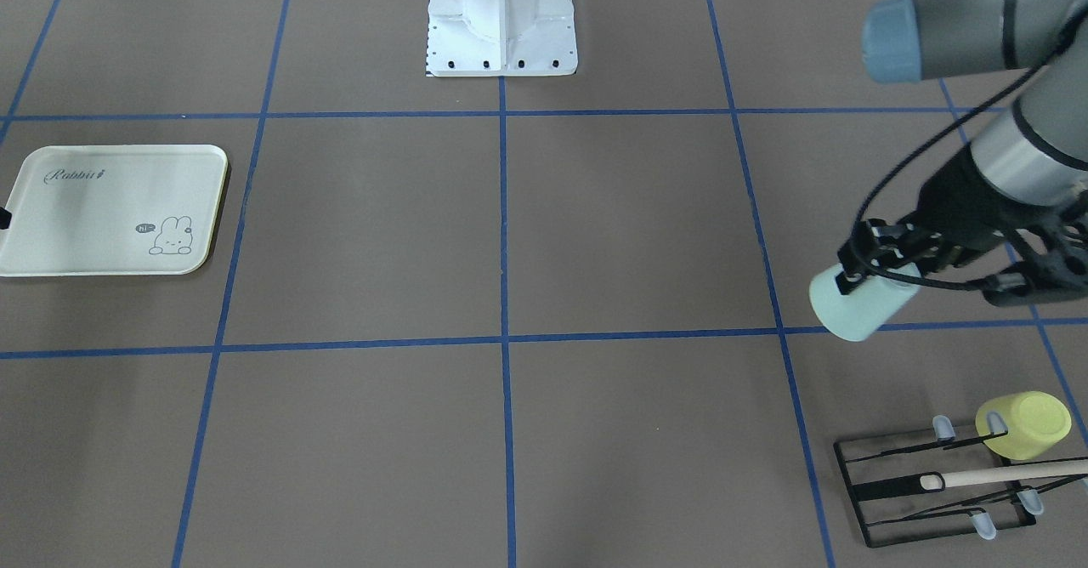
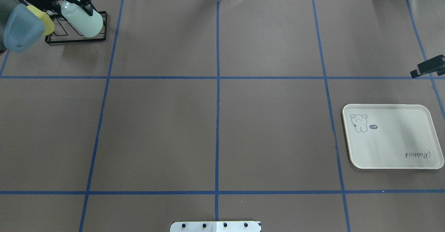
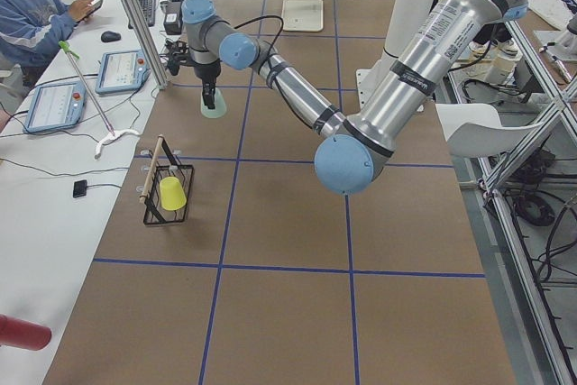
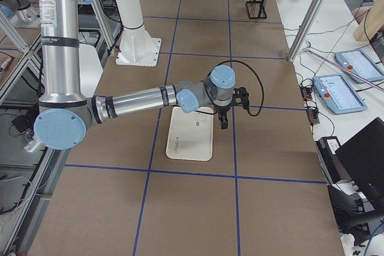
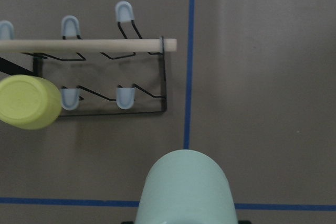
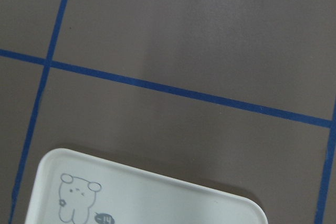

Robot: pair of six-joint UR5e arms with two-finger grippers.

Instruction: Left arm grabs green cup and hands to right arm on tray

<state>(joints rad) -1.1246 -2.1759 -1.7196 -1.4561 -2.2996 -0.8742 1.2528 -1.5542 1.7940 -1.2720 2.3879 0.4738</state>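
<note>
My left gripper (image 1: 888, 269) is shut on the pale mint-green cup (image 1: 860, 306) and holds it roughly upright above the table, just off the black wire rack. The cup also shows in the overhead view (image 2: 84, 21), in the exterior left view (image 3: 213, 107) and at the bottom of the left wrist view (image 5: 184, 190). The cream Rabbit tray (image 2: 399, 141) lies empty at the robot's right; it shows too in the front view (image 1: 85, 211) and the right wrist view (image 6: 157, 198). My right gripper (image 2: 428, 67) hovers beyond the tray's far edge, only partly in view; I cannot tell whether it is open.
The black wire rack (image 1: 858, 491) stands at the table's far left corner with a yellow-green mug (image 1: 1024, 425) hung on it and a wooden stick (image 1: 1011, 473) across it. The robot's white base (image 1: 501, 24) stands at the table's near edge. An operator (image 3: 36, 6) sits beside the table.
</note>
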